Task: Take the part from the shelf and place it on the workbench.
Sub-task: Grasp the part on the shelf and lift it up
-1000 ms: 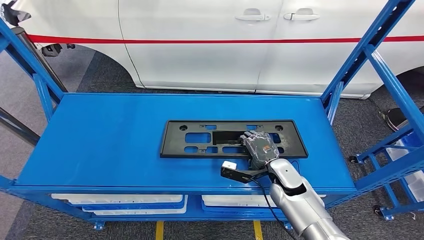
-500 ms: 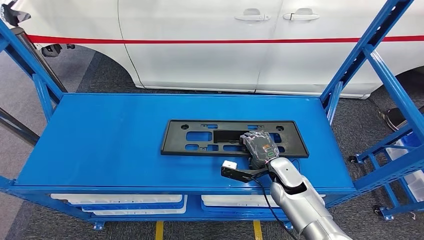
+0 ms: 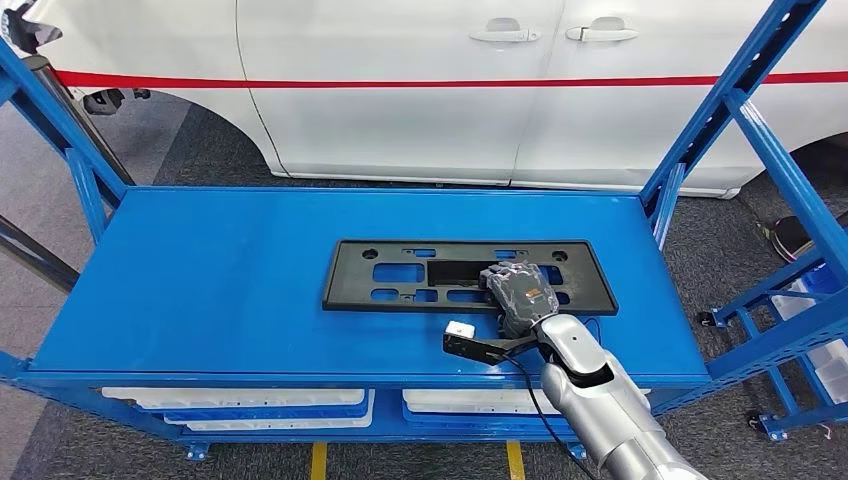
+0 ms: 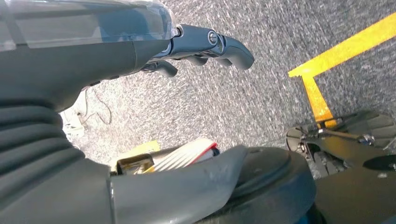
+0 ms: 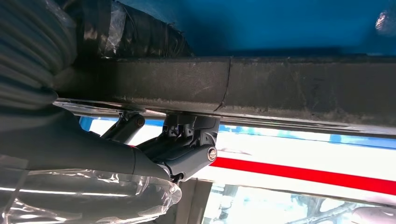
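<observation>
Gripping part (image 3: 465,277) just right of its middle, right hand (image 3: 520,291) w/ fingers clamped over front edge (long axis runs left-right).

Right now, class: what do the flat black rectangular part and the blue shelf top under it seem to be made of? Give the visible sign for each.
Flat black rectangular part: probably moulded plastic, matte, with neat cut-out slots and round holes. Blue shelf top: likely painted sheet metal, smooth with a soft sheen and folded edge.

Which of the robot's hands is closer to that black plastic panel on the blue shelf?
The right hand rests on the black panel's right part. The left hand hangs over grey floor, away from it.
</observation>
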You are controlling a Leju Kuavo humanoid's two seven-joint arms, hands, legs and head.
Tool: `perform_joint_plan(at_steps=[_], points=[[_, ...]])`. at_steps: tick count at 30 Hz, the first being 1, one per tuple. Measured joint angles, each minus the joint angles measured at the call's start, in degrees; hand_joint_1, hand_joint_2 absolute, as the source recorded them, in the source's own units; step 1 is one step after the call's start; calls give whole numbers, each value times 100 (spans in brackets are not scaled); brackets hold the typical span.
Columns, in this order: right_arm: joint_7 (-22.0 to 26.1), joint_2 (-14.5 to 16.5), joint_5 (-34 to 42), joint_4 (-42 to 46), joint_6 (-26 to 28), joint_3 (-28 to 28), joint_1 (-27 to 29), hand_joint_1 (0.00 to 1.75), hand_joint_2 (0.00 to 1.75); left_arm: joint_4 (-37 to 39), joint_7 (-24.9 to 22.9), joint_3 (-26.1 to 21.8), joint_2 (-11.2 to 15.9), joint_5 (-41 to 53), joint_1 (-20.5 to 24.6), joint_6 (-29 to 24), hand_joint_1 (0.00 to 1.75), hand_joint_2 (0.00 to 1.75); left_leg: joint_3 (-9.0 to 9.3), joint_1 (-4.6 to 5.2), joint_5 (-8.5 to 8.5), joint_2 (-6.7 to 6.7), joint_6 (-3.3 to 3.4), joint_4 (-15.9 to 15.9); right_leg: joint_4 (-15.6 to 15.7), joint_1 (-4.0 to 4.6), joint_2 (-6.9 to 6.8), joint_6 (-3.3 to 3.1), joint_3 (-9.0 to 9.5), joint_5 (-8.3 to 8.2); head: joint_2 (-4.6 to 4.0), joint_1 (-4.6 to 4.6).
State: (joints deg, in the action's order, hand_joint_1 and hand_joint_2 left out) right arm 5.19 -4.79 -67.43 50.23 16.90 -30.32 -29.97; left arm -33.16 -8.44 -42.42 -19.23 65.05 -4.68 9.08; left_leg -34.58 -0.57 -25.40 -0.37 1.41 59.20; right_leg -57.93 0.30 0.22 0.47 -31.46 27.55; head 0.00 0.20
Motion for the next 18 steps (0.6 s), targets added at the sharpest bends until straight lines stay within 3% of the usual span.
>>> perform_joint_plan(at_steps=[7, 11, 15, 17, 18], points=[[4, -2, -12, -4, 98, 2, 9, 175, 175, 2, 0, -1, 0, 0, 4, -30, 0, 175, 1, 0, 0, 0, 0, 0, 0, 0, 0, 0, 0, 0, 0, 0], [155, -24, -148, 177, 665, 16, 145, 175, 175, 7, 0, -3, 1, 96, 3, 56, 0, 175, -6, 1, 0, -3, 0, 1, -1, -2, -3, 0, -4, -1, 0, 0], [257, -114, -332, 772, 1253, 73, 347, 175, 175, 37, 8, -4, 10, 253, 9, 50, 0, 175, 25, 4, 69, 13, 97, -90, 56, -37, 11, 103, 9, -20, 0, -3], [275, -184, -419, 1098, 1421, 108, 418, 175, 175, 57, 16, -3, 7, 312, 17, 37, 0, 175, 59, -42, 148, 31, 139, -211, -219, -40, 12, 133, -102, 212, 0, -2], [280, -221, -447, 1234, 1459, 121, 456, 175, 175, 67, 19, -4, 5, 329, 20, 35, 0, 175, 60, -44, 162, 37, 147, -228, -530, -62, 10, 148, -234, 406, 0, -1]])
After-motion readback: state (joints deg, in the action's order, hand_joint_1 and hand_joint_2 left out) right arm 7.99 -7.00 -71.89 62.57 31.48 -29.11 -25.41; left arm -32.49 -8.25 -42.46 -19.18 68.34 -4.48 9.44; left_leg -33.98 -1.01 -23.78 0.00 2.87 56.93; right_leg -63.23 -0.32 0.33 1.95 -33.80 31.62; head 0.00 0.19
